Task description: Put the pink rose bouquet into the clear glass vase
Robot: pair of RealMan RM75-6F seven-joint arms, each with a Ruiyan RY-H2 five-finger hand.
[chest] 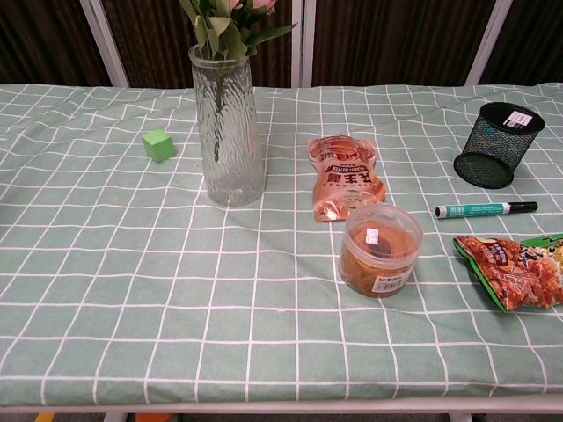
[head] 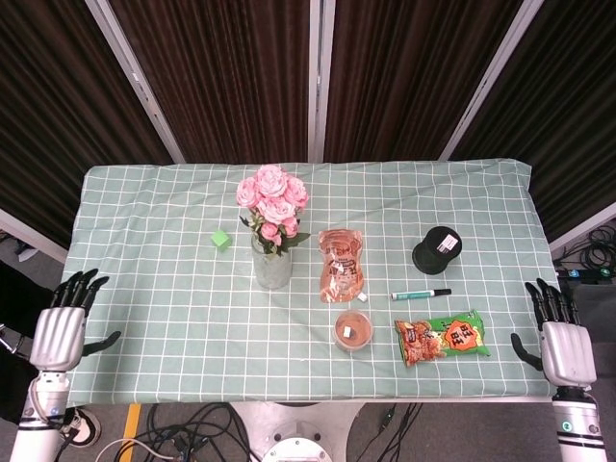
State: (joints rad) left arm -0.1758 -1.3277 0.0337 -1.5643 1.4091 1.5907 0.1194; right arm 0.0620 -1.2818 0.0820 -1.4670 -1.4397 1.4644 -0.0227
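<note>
The pink rose bouquet (head: 272, 205) stands upright with its stems down inside the clear ribbed glass vase (chest: 228, 129), which sits toward the left-middle of the desk (head: 192, 318) covered in a green-and-white checked cloth. From above, the blooms show in full; from the chest view only the green leaves and a sliver of pink at the top edge are seen, though the stems show through the glass there. Only the head view takes in the hands: the left robot hand (head: 59, 331) hangs off the desk's near-left corner and the right robot hand (head: 557, 344) off its near-right corner, each with fingers spread upward and nothing in its grasp, both well apart from the vase. A small green cube (chest: 158, 144) lies just left of the vase. To the right lies an orange flat pouch (chest: 344, 179), and nearer the front a round clear plastic tub with brown contents (chest: 380, 250). Further right are a black mesh pen cup (chest: 498, 144), a green-barrelled marker pen (chest: 485, 209) lying on its side, and a green-and-orange snack bag (head: 442, 338), which the chest view cuts off at its right edge.
</note>
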